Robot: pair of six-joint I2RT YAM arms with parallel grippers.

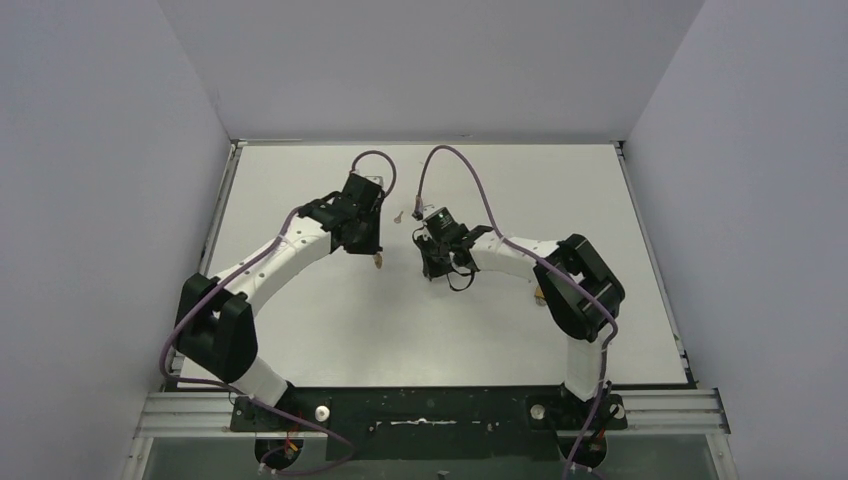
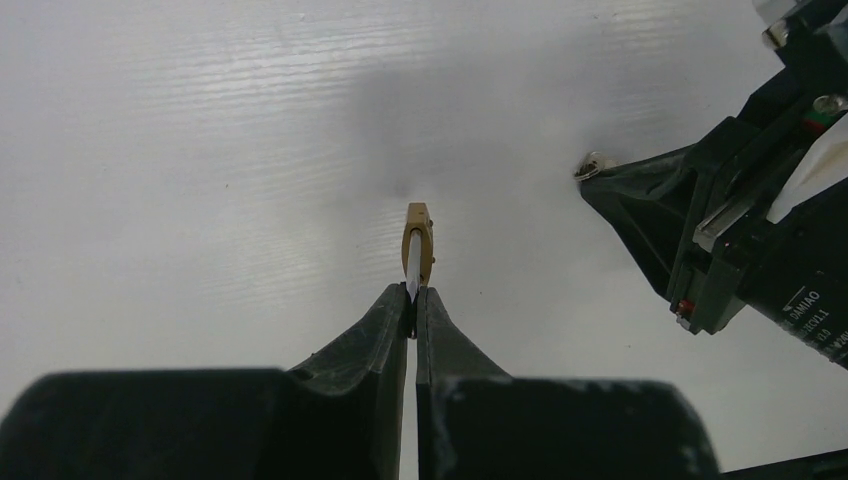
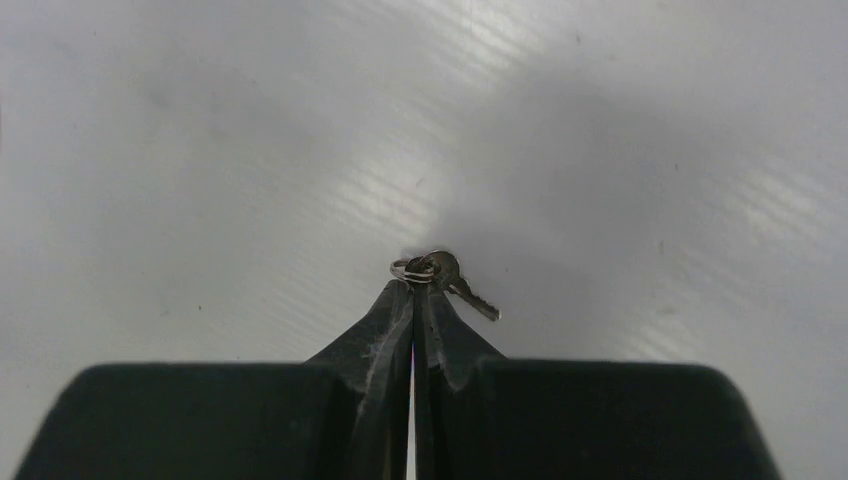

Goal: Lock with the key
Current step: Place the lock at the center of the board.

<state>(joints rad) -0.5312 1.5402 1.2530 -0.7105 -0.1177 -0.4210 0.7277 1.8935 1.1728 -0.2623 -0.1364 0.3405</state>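
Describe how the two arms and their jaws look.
Both the left arm and right arm have white curved links between chunky black joints. A purple cable loops along each. The jaws are matte black, tapering to thin tips, with pale scuffs.

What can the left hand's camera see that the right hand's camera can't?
Only the left wrist view shows the gold lock pinched in the left hand, with the right hand off to the side. Only the right wrist view clearly shows the little silver key and its ring, at that hand's closed tips. Both show the white table and two dark fingers pressed together.
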